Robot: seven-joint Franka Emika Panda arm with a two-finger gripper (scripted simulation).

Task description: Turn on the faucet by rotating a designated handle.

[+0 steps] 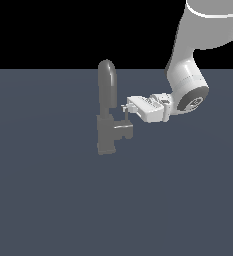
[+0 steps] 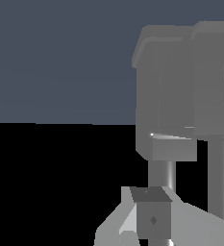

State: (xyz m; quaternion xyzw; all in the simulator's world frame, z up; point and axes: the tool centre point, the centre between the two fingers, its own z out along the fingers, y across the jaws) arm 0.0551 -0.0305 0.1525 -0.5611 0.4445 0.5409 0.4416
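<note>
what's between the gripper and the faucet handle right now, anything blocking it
Nothing visible. In the exterior view the gripper is already at the thin upright pin of the handle, on the exterior view's right of the faucet. The spout rises beyond the handle, not between them. Whether the fingers touch the pin cannot be told.

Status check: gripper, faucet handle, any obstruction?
Gripper at the handle pin, jaw state unclear. Faucet upright. Nothing in the way.

Faucet [image 1: 107,112] stands on the tabletop [image 1: 48,200], near centre of the exterior view. Handle [image 1: 124,127] projects from the base toward the exterior view's right. Gripper [image 1: 125,107] sits at the handle's upright pin, the arm [image 1: 193,75] extending further right.
</note>
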